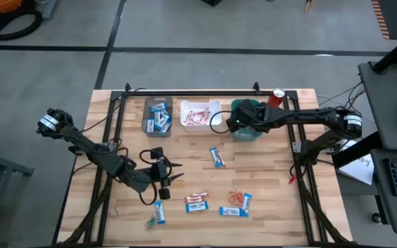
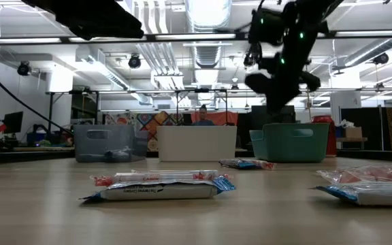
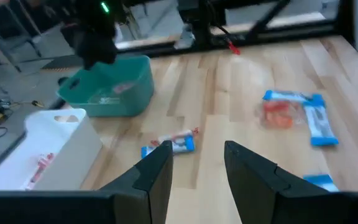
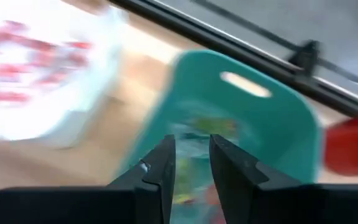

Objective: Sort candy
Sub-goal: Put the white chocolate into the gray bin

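Candy lies loose on the wooden table: a blue-and-white bar point(image 1: 216, 157), red-and-white bars point(image 1: 197, 198), more blue bars point(image 1: 233, 211) and tiny orange-red twisted pieces point(image 1: 236, 196). My right gripper point(image 4: 192, 149) hangs open over the teal bin point(image 1: 248, 131), pointing down into it, with nothing between its fingers. Wrapped pieces point(image 4: 197, 134) lie in the bin below it. My left gripper point(image 3: 197, 155) stands open above the table's left middle point(image 1: 174, 172). It is nearly level, holds nothing, and points toward a lone bar point(image 3: 169, 144).
A grey bin point(image 1: 157, 116) with blue bars and a white bin point(image 1: 200, 114) with red-and-white bars stand left of the teal one along the far edge. A red can point(image 1: 278, 96) stands to the right of the teal bin. A black frame rail point(image 1: 191, 92) runs along the far edge.
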Robot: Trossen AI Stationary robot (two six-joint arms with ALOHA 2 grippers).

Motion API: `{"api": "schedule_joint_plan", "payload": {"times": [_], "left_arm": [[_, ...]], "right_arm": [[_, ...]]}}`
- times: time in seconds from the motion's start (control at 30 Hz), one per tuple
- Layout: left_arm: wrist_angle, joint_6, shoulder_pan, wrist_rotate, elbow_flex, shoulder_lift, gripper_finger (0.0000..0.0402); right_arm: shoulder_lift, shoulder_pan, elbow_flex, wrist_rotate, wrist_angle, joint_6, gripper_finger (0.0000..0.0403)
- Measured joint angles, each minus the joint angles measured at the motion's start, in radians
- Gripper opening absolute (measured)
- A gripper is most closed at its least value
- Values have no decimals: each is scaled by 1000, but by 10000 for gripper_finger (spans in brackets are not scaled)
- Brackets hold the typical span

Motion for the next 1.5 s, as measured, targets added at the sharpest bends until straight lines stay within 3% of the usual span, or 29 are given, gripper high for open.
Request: {"api": "schedule_joint_plan", "payload": {"times": [0.13, 0.33, 0.43, 0.53, 0.77, 1.03, 1.2, 1.5], "left_arm": [[-173, -109, -19, 125, 32, -18, 129], [-601, -381, -21, 461, 178, 4, 129], [-710, -399, -42, 666, 209, 43, 127], [-738, -397, -60, 797, 210, 81, 126], [-728, -364, -92, 725, 223, 212, 134], [-731, -197, -122, 697, 333, 360, 205], [-820, -124, -143, 697, 403, 409, 240], [-846, -14, -162, 668, 390, 427, 242]], "right_arm": [[-32, 67, 53, -25, 26, -42, 90], [-76, 200, 119, -24, 66, -154, 87], [-80, 260, 133, -23, 76, -174, 91], [-78, 311, 135, -23, 81, -184, 93], [-74, 388, 95, -23, 83, -148, 93], [-65, 420, 88, -23, 85, -130, 93], [-65, 432, 88, -23, 85, -119, 93], [-65, 445, 88, -22, 87, -83, 93]]}}
